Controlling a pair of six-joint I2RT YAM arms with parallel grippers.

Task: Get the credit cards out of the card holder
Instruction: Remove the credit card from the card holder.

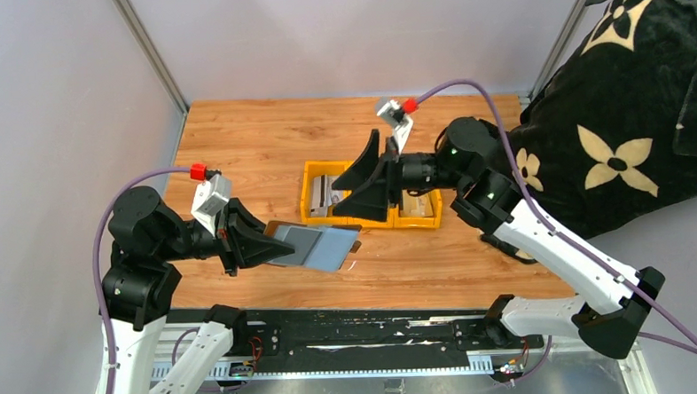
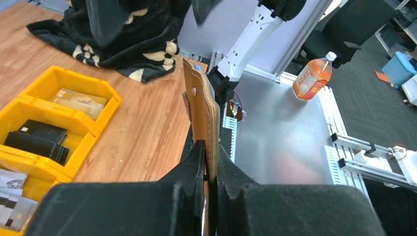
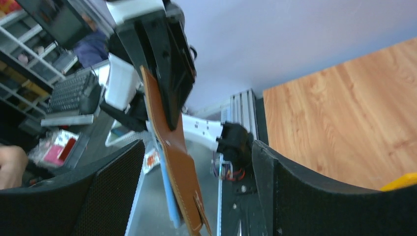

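The card holder point(image 1: 328, 248) hangs open high above the table, silvery-grey inside up and brown outside below. My left gripper point(image 1: 260, 245) is shut on its left edge. In the left wrist view the holder point(image 2: 202, 105) stands edge-on, pinched between my fingers point(image 2: 196, 164). My right gripper point(image 1: 363, 180) is open with nothing between its jaws, over the yellow bin point(image 1: 307, 177). From the right wrist view the brown holder point(image 3: 178, 169) shows between the spread fingers point(image 3: 305, 191). Credit cards lie in the bin: tan point(image 2: 78, 101), black point(image 2: 39, 137), silvery-grey point(image 2: 12, 206).
The yellow three-compartment bin point(image 2: 83, 140) sits mid-table, right of the holder. A black blanket with tan flowers point(image 1: 625, 105) is heaped at the right edge of the table. An orange bottle point(image 2: 312, 76) stands off the table. Grey walls close in the left and back.
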